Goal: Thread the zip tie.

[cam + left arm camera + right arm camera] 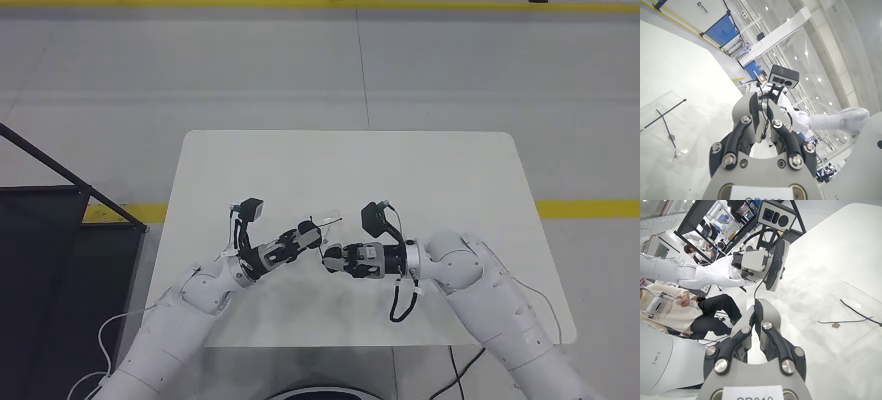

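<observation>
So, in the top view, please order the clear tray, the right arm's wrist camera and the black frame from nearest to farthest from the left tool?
From the left tool:
1. Clear tray, just ahead, mid-table.
2. Right arm's wrist camera, to the right.
3. Black frame, off the table, far left.

- Bright, even light from ceiling lamps [806, 53] above me.
- White table [450, 180] glares, perhaps washing out detail.
- My wrist views bend at their edges.

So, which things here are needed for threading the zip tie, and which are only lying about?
Needed: black plastic zip tie held up at the grippers; left gripper; right gripper.
Lying about: two crossed black plastic zip ties; clear plastic tray holding them; small brown scrap in the tray.
</observation>
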Available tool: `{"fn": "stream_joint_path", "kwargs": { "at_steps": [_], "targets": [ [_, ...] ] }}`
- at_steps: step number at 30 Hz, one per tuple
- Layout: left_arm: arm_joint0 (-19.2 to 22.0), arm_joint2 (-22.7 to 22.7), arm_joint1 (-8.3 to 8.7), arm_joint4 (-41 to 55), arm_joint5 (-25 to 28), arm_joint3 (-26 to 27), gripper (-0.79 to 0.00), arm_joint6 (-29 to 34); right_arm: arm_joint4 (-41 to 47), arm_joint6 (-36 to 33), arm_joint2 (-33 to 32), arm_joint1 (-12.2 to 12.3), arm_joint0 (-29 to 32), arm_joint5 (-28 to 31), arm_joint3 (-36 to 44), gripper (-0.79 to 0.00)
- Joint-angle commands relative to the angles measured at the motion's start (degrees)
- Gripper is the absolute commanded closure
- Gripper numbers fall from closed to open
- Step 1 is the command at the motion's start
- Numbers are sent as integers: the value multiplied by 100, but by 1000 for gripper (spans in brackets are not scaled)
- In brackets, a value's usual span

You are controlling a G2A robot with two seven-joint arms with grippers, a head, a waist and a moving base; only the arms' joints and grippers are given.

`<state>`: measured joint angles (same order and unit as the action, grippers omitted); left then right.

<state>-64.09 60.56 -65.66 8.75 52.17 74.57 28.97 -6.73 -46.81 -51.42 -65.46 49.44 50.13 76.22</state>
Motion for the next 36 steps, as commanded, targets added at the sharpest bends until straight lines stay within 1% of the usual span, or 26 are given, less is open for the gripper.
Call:
{"fn": "stream_joint_path", "kwargs": {
  "at_steps": [1, 9, 16, 21, 27, 32, 33, 36],
  "targets": [
    [-2, 9, -2, 16, 2, -10, -185, 6, 21, 17, 7, 3, 2, -11, -4, 0],
    [-12, 23, -7, 69, 11, -21, -175, 70, 29, 63, 22, 15, -11, -63, -1, 0],
    [-13, 33, -18, 95, 9, -25, -206, 67, 54, 12, 64, 25, -30, -99, 16, 0],
    [-7, 37, -28, 97, 5, -27, -188, 55, 68, -3, 94, 28, -48, -118, 17, 0],
    [-10, 47, -37, 104, 6, -34, -135, 53, 94, -33, 144, 26, -84, -157, -6, 0],
    [-15, 63, -43, 103, 12, -40, -31, 48, 107, -31, 169, 27, -104, -165, -25, 0],
    [-17, 68, -43, 91, 6, -41, 0, 43, 113, -28, 171, 28, -107, -170, -27, 0],
    [-27, 80, -46, 65, 9, -31, 0, 28, 119, -23, 181, 29, -111, -185, -30, 0]
  ]
}}
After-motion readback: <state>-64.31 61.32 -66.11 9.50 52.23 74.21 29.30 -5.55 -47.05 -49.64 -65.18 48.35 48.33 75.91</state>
